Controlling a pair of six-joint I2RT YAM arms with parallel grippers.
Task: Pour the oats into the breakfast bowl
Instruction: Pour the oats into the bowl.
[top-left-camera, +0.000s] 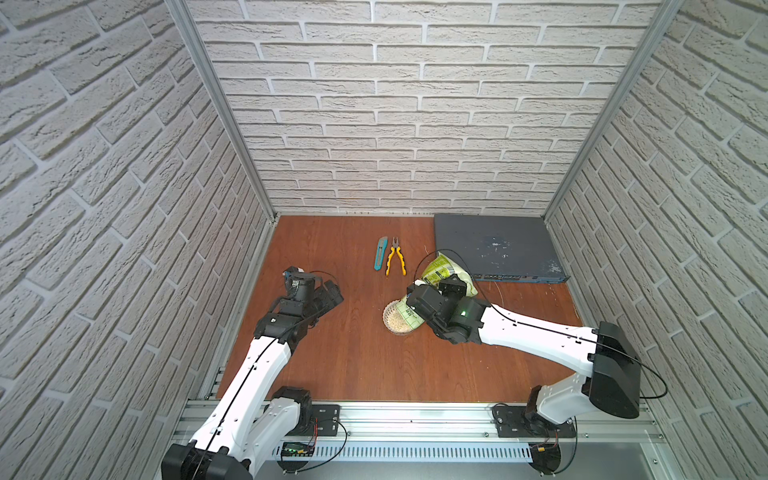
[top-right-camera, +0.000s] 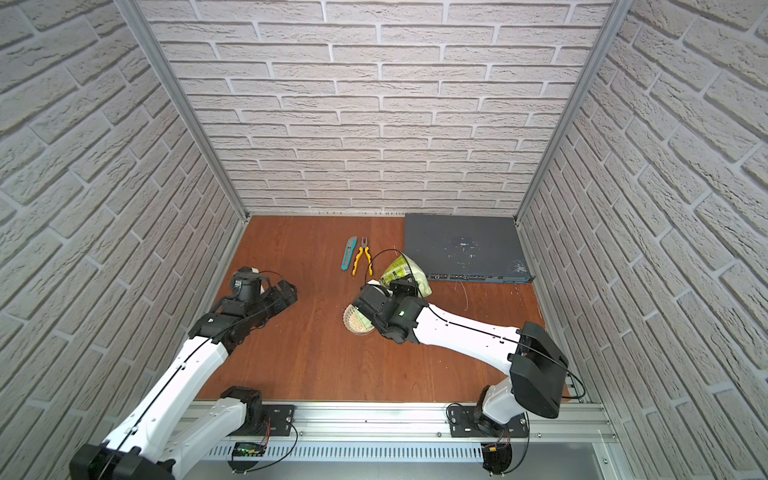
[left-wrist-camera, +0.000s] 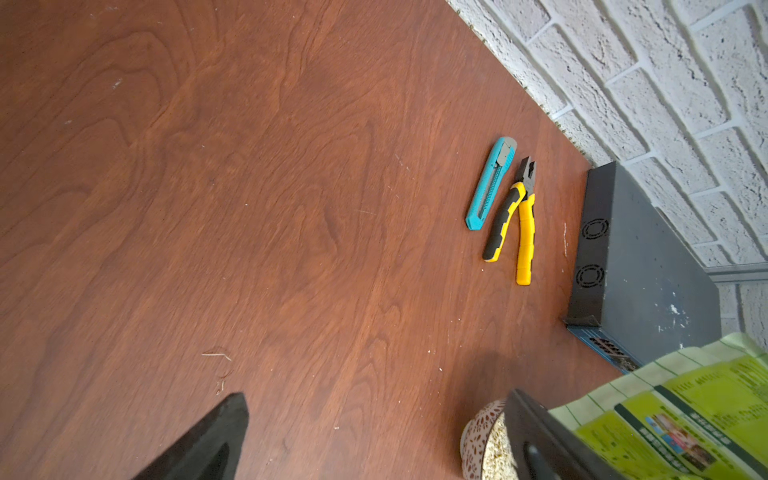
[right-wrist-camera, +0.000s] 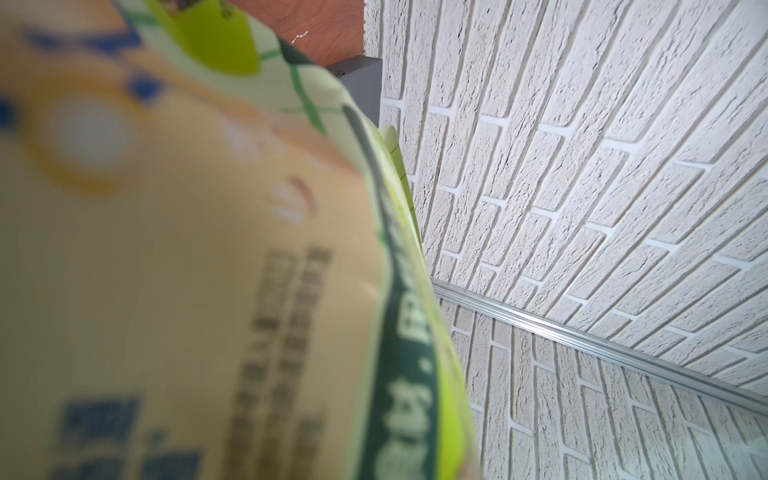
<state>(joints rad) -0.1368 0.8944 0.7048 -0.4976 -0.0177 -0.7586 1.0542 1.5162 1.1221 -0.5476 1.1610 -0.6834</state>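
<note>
As right fingers (top-left-camera: 451, 286) pinch the tilted lime-green pouch (top-left-camera: 438, 270), pale beige oats (top-left-camera: 398, 322) sit in the white lattice bowl (top-left-camera: 386, 316). Left fingers (left-wrist-camera: 216, 436) spread wide.

Pouch (right-wrist-camera: 187, 270) blurry; bowl (left-wrist-camera: 478, 440) partly hidden.

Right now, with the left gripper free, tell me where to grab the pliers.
Grip the pliers just below the pivot, where the yellow handles converge, coming straight down. They lie flat with handles splayed toward the robot, and the teal knife lies close alongside.
</note>
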